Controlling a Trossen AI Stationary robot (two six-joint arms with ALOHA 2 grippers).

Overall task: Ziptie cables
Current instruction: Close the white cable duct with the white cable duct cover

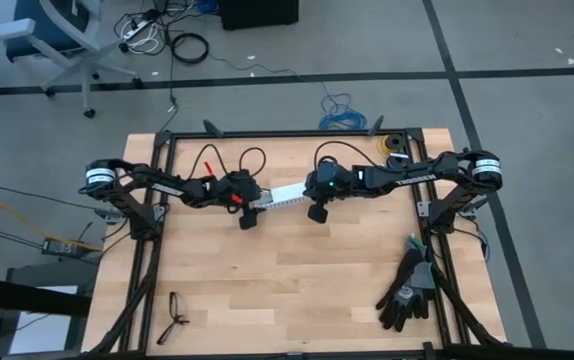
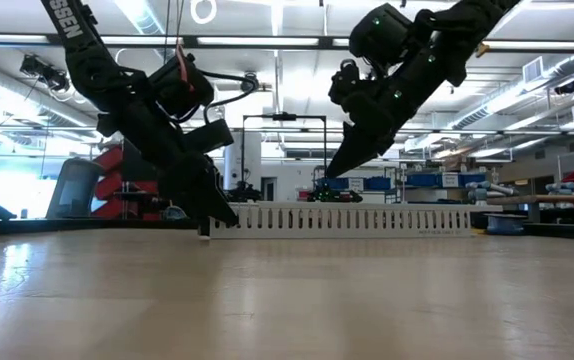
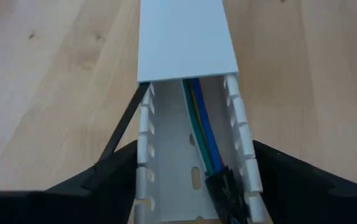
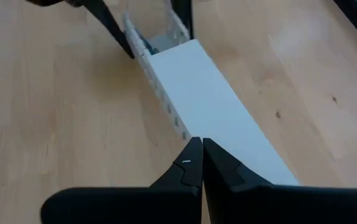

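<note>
A white slotted duct [image 1: 285, 196] lies on the table's middle, and a flat white lid [image 3: 181, 37] covers most of its length. In its open end lie the cables [image 3: 200, 134], blue, green and yellow wires ending at a dark connector [image 3: 225, 190]. A thin black strip, the ziptie [image 3: 125, 121], slants along the outside of one slotted wall. My left gripper [image 3: 195, 146] is open and low at the table, with one finger on each side of that open end. My right gripper [image 4: 201, 142] is shut and hangs a little above the lid [image 4: 209, 93]. My left gripper has its fingers [image 3: 119, 171] close beside the two slotted walls [image 3: 144, 155] of the duct's open end, slanting down along the duct. I cannot tell whether they touch the walls. The duct lies flat on the table.
Black gloves [image 1: 407, 290] lie at the near right corner and a pair of glasses [image 1: 174, 315] at the near left. Black cords [image 1: 229, 160] and a yellow roll [image 1: 395, 145] sit along the far edge. A blue coiled cable [image 1: 342, 112] lies on the floor beyond.
</note>
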